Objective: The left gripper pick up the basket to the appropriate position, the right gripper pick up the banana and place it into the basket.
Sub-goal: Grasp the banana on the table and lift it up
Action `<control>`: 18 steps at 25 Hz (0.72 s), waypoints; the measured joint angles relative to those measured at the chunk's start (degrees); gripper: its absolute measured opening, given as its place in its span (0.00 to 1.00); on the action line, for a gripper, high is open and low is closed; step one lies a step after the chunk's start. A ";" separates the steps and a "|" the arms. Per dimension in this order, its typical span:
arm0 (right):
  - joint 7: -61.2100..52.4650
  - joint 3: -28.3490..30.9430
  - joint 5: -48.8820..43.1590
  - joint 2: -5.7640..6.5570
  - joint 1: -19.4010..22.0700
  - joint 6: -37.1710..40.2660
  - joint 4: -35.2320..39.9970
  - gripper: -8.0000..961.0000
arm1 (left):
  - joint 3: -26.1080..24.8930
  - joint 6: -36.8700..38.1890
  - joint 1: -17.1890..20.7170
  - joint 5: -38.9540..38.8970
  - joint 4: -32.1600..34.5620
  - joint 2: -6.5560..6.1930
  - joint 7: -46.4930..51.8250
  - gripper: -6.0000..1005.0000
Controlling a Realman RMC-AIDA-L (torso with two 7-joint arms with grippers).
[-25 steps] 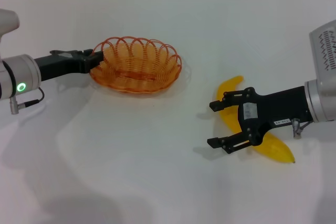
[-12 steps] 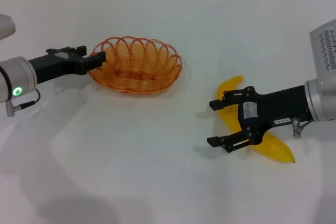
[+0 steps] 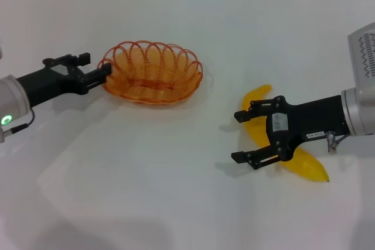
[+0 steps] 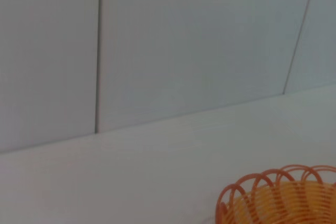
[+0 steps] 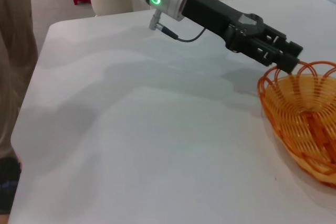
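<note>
Basket (image 3: 152,73): sits upright on the white table (image 3: 176,203), toward the robot's left side and well apart from the banana; nothing lies in it.
Left gripper (image 3: 106,70): low over the table at the basket's left end, fingertips right at the scalloped rim; the right wrist view shows them at the rim's edge, but whether they pinch the wire cannot be told.
Banana (image 3: 304,165): lies flat on the table on the robot's right, one pointed end toward the basket, the other toward the near edge.
Right gripper (image 3: 239,137): fingers spread wide, reaching across the banana's middle; its body hides that part, and contact cannot be told.
</note>
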State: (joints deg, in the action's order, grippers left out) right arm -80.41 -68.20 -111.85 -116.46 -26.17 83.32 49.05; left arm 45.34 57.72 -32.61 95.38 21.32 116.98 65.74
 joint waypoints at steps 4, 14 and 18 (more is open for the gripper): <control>-0.12 -0.01 0.18 0.00 0.20 0.00 0.30 0.88 | 0.06 3.72 2.75 -4.48 0.00 -0.01 -5.86 0.61; -0.59 0.82 0.41 -0.18 0.27 -0.09 1.12 0.88 | 0.25 11.90 7.36 -1.63 -0.08 -0.59 -11.18 0.61; -0.74 0.69 0.42 -0.56 1.30 -0.09 4.22 0.87 | 0.28 13.90 8.01 3.18 -0.08 -0.61 -8.81 0.61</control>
State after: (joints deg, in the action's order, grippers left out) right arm -81.16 -67.50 -111.44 -117.01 -24.88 83.23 53.27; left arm 45.62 71.63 -24.60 98.56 21.24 116.37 56.94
